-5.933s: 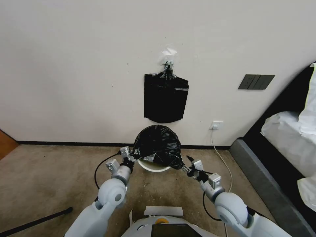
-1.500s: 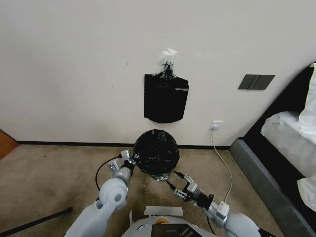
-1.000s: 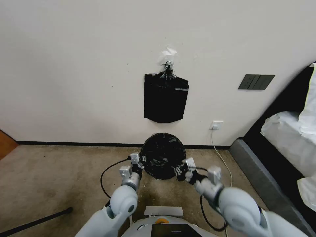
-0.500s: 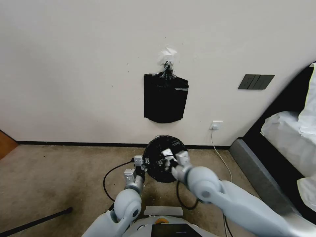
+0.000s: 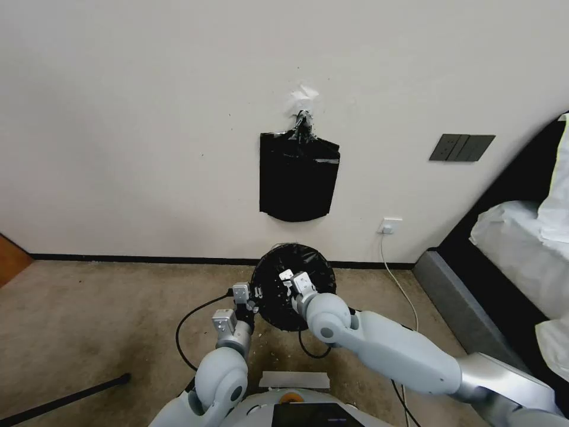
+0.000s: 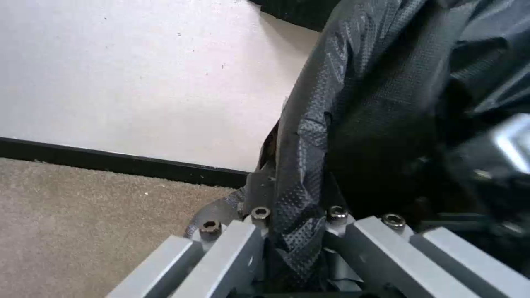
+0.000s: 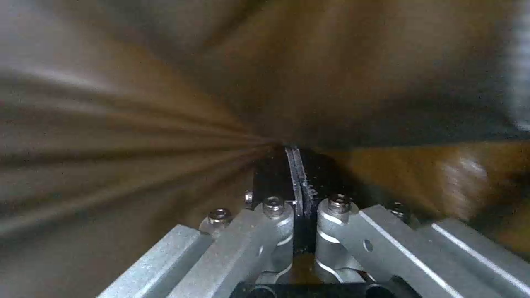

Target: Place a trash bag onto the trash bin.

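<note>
The trash bag (image 5: 291,293) drapes the trash bin below the wall pack (image 5: 298,181); the left gripper (image 5: 253,296) pinches its left edge. The right gripper (image 5: 284,283), fingers pressed together, reaches inside the bag; whether it grips film is unclear.

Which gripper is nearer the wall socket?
Right. The right gripper reaches into the trash bag over the trash bin, nearer the wall socket; the left gripper clamps the bag's film on the side away from the socket.
</note>
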Controlling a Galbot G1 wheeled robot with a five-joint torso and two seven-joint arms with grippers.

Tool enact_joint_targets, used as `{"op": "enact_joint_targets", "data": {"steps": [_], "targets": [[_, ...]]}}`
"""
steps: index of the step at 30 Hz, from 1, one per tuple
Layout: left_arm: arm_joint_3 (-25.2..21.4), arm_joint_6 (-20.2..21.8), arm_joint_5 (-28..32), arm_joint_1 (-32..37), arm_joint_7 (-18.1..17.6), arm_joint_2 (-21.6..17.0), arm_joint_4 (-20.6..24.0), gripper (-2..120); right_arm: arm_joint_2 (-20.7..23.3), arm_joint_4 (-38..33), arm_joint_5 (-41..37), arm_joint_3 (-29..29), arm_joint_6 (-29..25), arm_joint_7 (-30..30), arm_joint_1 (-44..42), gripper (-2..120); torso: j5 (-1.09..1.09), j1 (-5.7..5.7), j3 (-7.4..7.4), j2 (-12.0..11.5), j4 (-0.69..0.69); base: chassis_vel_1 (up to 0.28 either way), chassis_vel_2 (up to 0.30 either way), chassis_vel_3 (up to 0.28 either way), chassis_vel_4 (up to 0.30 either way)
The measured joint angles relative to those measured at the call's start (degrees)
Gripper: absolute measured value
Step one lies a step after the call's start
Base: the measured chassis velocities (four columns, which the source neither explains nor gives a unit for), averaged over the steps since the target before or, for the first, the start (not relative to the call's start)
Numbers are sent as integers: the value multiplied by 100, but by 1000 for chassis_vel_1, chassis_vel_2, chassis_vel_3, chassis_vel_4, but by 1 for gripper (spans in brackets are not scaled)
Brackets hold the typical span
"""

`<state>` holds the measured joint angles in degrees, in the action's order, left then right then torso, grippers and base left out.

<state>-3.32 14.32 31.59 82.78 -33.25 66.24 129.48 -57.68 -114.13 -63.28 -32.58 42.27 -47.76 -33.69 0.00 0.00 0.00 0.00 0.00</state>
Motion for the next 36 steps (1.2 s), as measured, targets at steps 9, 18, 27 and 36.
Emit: {"op": "enact_joint_targets", "data": {"steps": [9, 18, 27, 36], "targets": [[1, 4, 8, 21, 7, 3, 26, 1, -89, 272, 82, -5, -7, 45, 23, 0, 0, 0, 0, 0, 0, 0, 0, 0, 0], [-1, 8, 22, 19, 23, -19, 44, 1, -115, 443, 87, 27, -13, 61, 28, 0, 0, 0, 0, 0, 0, 0, 0, 0, 0], [-30, 61, 121, 15, -6, -12, 11, 1, 21, -13, 0, 207, -17, 152, -9, 0, 1, 0, 0, 0, 0, 0, 0, 0, 0], [-64, 595, 1253, -258, -797, 213, -239, 1, 900, -1479, -345, 627, -20, 502, -335, 28, 1, 0, 0, 0, 0, 0, 0, 0, 0]]}}
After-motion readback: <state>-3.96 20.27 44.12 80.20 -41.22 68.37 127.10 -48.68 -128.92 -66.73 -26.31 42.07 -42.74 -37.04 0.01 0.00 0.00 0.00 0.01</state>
